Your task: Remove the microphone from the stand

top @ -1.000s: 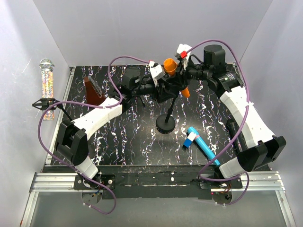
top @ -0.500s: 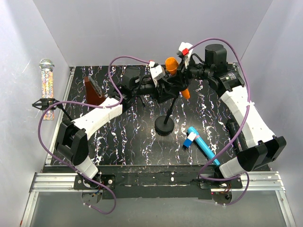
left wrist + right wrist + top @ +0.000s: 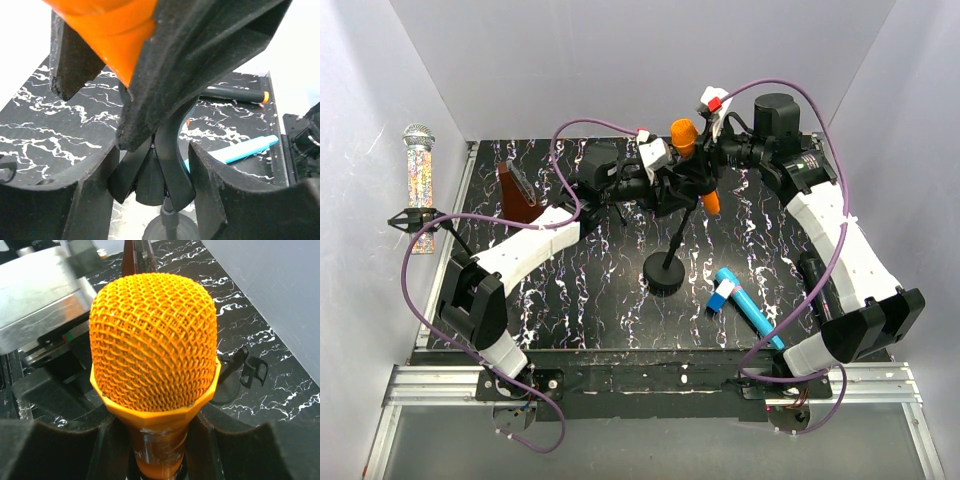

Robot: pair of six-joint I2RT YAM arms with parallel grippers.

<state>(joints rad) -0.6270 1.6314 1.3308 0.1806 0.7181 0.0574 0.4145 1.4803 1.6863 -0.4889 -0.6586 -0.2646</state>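
Observation:
The orange microphone slants over the back middle of the table, its mesh head filling the right wrist view. My right gripper is shut on its neck just below the head. The black stand leans, its stem rising to the clip under the microphone body. My left gripper is shut on that clip, one finger on each side. Whether the microphone still sits in the clip is hidden by the fingers.
A blue marker lies right of the stand base, and a black marker with an orange end lies further right. A brown block stands at back left. A sparkly microphone and a second small stand sit by the left wall.
The stand base has slid a little toward the near left and the stem leans more. The microphone and right gripper have crept slightly back. The left jaws have closed a little.

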